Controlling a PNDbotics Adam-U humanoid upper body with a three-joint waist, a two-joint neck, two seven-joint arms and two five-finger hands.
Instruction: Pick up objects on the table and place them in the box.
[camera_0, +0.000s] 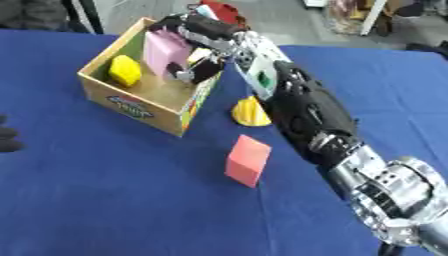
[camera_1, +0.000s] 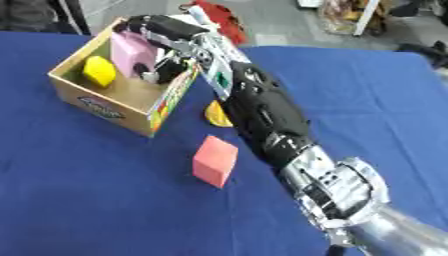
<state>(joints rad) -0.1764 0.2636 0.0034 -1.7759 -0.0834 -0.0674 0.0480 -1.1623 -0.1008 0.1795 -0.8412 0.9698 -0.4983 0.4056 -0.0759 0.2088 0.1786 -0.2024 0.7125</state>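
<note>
An open wooden box (camera_0: 140, 106) stands at the back left of the blue table (camera_0: 105, 200). Inside it lies a yellow block (camera_0: 125, 70); my right hand holds a tall pale pink block (camera_0: 164, 50). My right arm stretches across from the lower right, and my right hand (camera_0: 203, 31) sits over the box with fingers and thumb curled round the pale pink block. On the cloth next to the box lies a yellow rounded piece (camera_0: 250, 113), partly hidden by my forearm. A salmon-red cube (camera_0: 248, 160) stands in front of it. A bit of my left hand (camera_0: 8, 140) shows at the left edge.
A red object (camera_0: 224, 10) lies just behind the box, beyond the table's far edge. My right forearm (camera_0: 311, 115) runs diagonally over the table's right half. Blue cloth stretches to the left and front of the cube.
</note>
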